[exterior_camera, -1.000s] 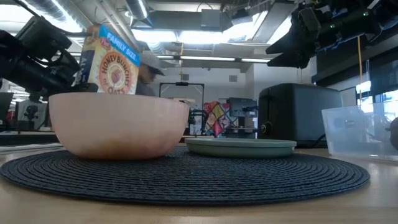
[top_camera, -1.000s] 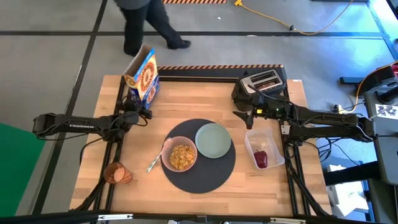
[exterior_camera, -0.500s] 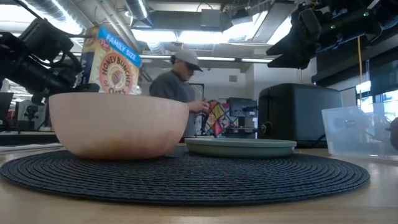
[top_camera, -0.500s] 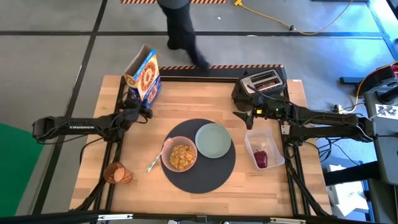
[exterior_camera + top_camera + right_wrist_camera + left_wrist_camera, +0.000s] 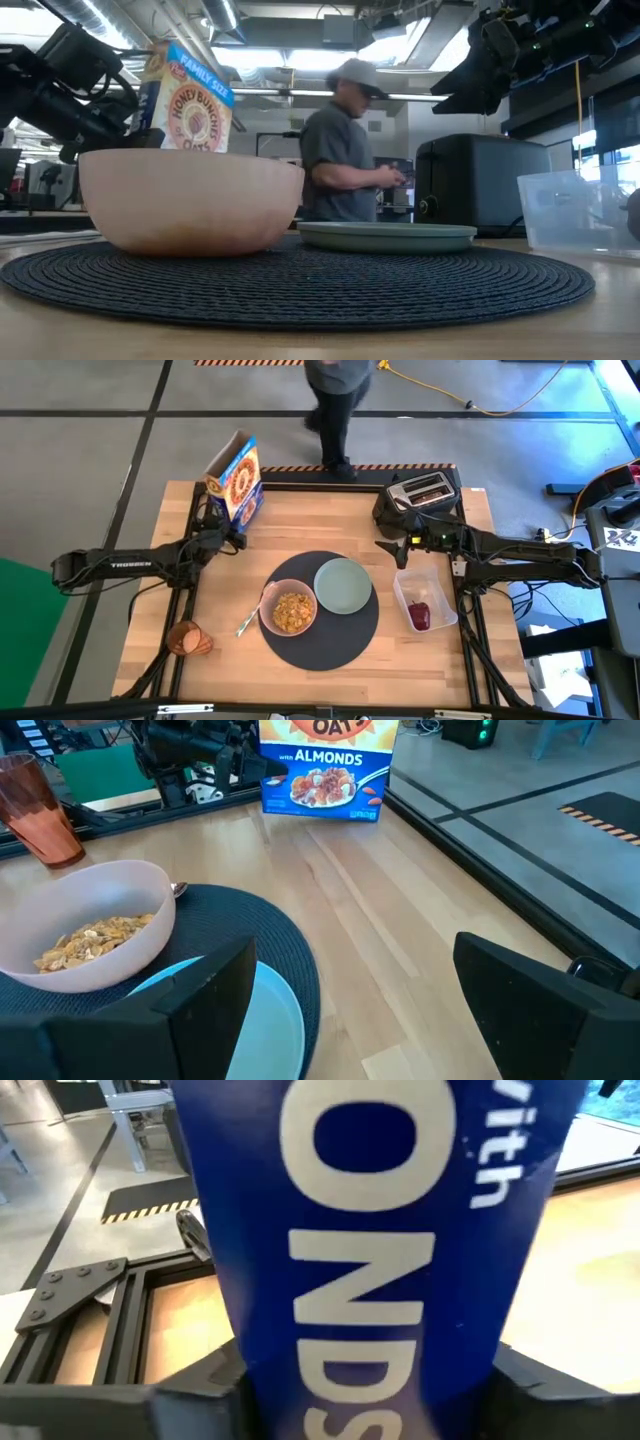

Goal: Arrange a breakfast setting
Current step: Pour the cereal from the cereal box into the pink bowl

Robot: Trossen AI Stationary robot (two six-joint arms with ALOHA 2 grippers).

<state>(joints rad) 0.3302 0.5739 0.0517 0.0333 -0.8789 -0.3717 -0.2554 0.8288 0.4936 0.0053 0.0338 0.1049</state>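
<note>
The breakfast setting lies mid-table. A round dark mat (image 5: 325, 650) carries a pink bowl (image 5: 289, 609) of cereal and a pale-green plate (image 5: 343, 585). A metal spoon (image 5: 248, 622) lies at the bowl's left. An amber cup (image 5: 188, 639) stands near the left front corner. A red fruit (image 5: 419, 614) lies in a clear tub (image 5: 440, 592). At the far left, my left gripper (image 5: 228, 528) is opening around a cereal box (image 5: 237, 482). My right gripper (image 5: 385, 546) hangs open above the table, between the toaster and the plate. My left gripper has the cereal box's narrow blue side panel (image 5: 262, 1365) between its two fingers, one on each broad face. The fingers come nearly level from the table's left side, low on the box. The box's bottom (image 5: 320, 812) rests on the table, and the box leans slightly.
A black toaster (image 5: 422, 495) stands at the far right, just behind my right gripper. A person (image 5: 335, 400) stands on the floor beyond the far edge. Bare wood shows between the cereal box and the toaster and along the near edge.
My left gripper has swung a little toward the table's right, and the cereal box has shifted that way with it, turning and leaning slightly. The person has walked rightward along the far edge.
</note>
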